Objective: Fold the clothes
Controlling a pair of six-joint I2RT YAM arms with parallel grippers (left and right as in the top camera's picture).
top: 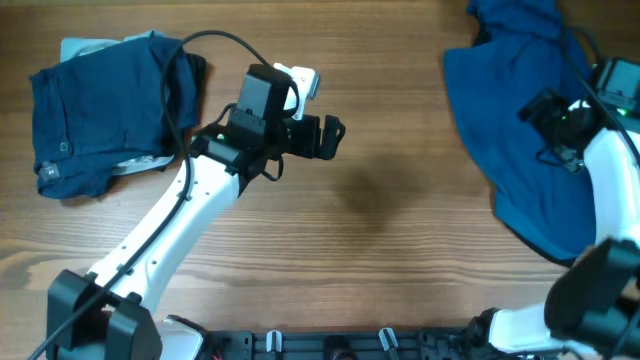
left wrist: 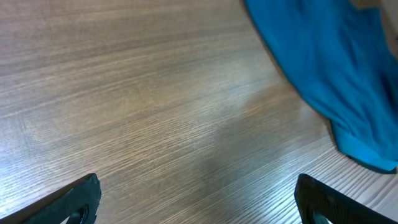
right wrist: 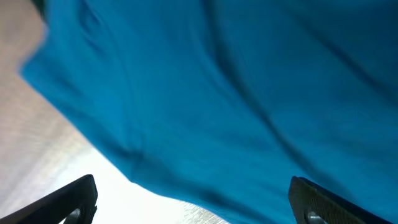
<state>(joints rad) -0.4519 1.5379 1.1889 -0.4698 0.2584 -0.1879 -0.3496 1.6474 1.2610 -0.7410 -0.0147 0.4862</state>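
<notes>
A blue shirt lies crumpled at the right of the table; it also shows in the left wrist view and fills the right wrist view. A folded dark navy garment lies at the far left. My left gripper is open and empty over bare wood in the middle, its fingertips wide apart in the left wrist view. My right gripper hovers over the blue shirt, open with nothing between the fingers.
A light grey cloth peeks out under the navy garment. The wooden table shows between the two piles. A black cable loops over the left arm.
</notes>
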